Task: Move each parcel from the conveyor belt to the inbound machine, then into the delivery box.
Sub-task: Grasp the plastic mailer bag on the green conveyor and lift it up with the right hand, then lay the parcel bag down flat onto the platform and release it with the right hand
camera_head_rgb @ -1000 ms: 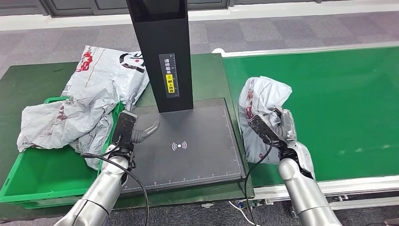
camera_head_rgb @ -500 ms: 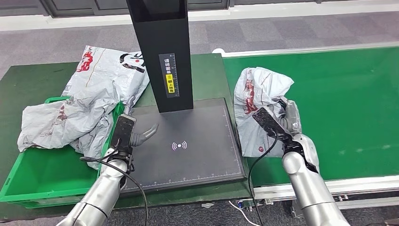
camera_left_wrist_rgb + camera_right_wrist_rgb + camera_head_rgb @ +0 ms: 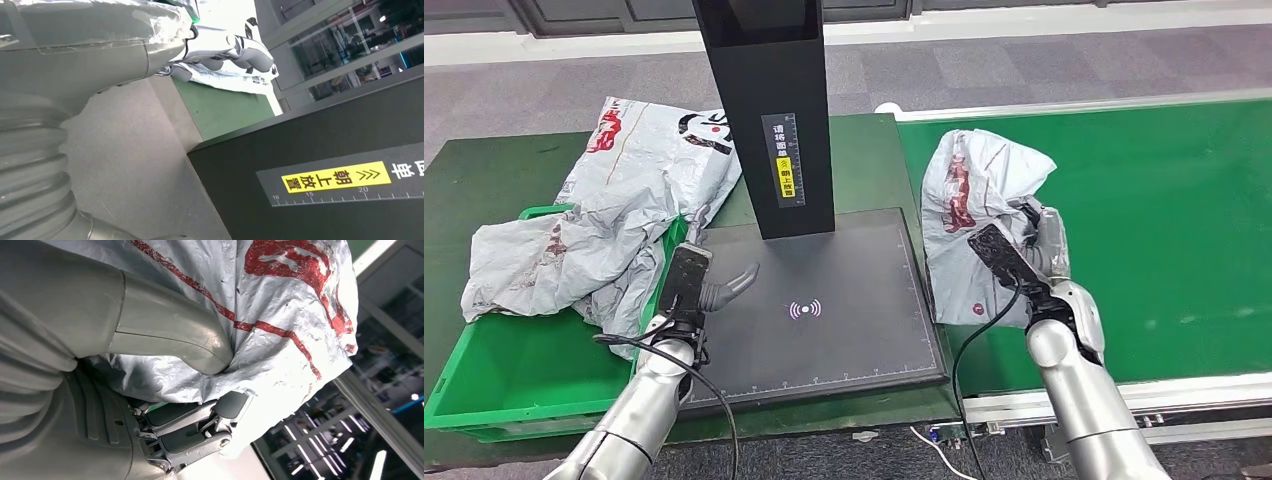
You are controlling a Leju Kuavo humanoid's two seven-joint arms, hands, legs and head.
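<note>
A crumpled grey parcel bag with red print [image 3: 974,210] hangs lifted over the green conveyor belt [image 3: 1164,210], close to the scanner's right side. My right hand [image 3: 1024,255] grips its lower right part; in the right wrist view the thumb [image 3: 170,340] presses into the parcel's plastic [image 3: 280,305]. The inbound machine is a black column [image 3: 774,110] on a dark scan pad [image 3: 824,310]. My left hand [image 3: 709,280] rests over the pad's left edge, fingers apart, holding nothing. The green delivery box [image 3: 514,375] holds grey parcels [image 3: 614,220].
The dark green table [image 3: 484,175] carries the scanner and the box. A black cable [image 3: 979,340] loops from my right wrist down past the table's front edge. Grey carpet floor [image 3: 1024,60] lies beyond the belt.
My right hand has raised the parcel almost straight up. The left hand has stayed in place.
</note>
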